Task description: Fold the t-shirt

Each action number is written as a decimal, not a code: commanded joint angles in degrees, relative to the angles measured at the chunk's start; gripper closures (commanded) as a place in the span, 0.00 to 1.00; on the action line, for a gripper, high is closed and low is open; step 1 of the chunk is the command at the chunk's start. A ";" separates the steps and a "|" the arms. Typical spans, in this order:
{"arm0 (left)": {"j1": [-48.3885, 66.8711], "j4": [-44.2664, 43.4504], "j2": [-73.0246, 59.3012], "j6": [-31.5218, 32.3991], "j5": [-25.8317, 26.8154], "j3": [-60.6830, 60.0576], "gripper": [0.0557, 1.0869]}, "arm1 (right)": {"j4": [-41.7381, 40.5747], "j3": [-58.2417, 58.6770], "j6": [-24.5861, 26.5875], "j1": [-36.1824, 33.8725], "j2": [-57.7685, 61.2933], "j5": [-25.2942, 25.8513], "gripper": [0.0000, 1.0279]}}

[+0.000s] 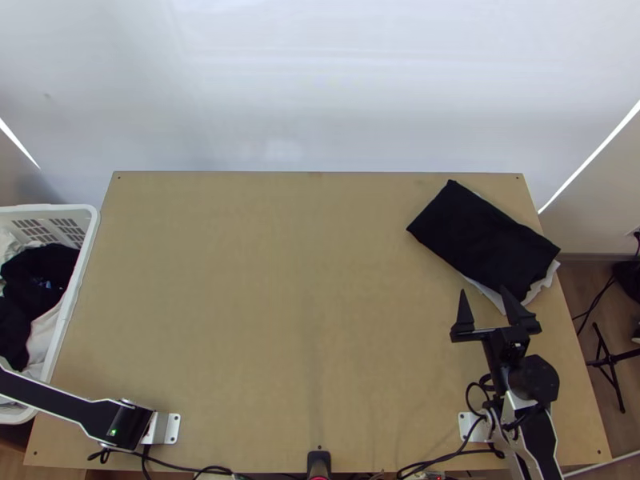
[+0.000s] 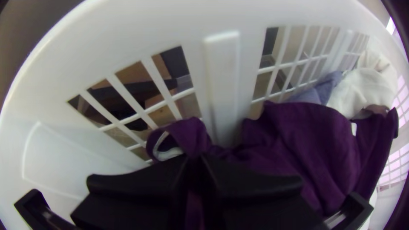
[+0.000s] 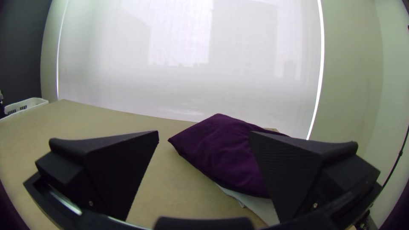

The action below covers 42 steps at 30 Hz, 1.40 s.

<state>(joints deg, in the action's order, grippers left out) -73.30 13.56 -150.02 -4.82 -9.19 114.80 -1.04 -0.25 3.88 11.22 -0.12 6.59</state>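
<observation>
My right gripper (image 1: 484,293) stands open at the table's right side, just short of a folded dark cloth (image 1: 484,236). That cloth lies flat over a white one (image 1: 547,278). In the right wrist view the folded cloth (image 3: 217,149) looks purple, beyond the open right gripper (image 3: 204,137), with nothing held between the fingers. Inside the laundry basket, the left gripper (image 2: 194,158) is shut on a bunched purple cloth (image 2: 304,140); its folds gather at the fingertips. Whether this cloth is a t-shirt I cannot tell.
The white basket (image 1: 74,296) stands at the table's left edge, with dark and white cloths inside. In the left wrist view a white cloth (image 2: 362,89) and a blue-grey cloth (image 2: 317,90) lie by its wall. Bare wooden table (image 1: 280,296) stretches between the basket and the folded cloth.
</observation>
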 commanded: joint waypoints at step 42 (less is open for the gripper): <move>107.66 15.79 89.63 17.92 -2.41 -54.16 0.97 | -0.02 -0.01 -0.01 0.03 0.03 0.00 0.04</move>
<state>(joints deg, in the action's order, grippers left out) 16.03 31.94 -58.85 8.86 -7.62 63.88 -1.04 -0.25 3.88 11.22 -0.10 6.59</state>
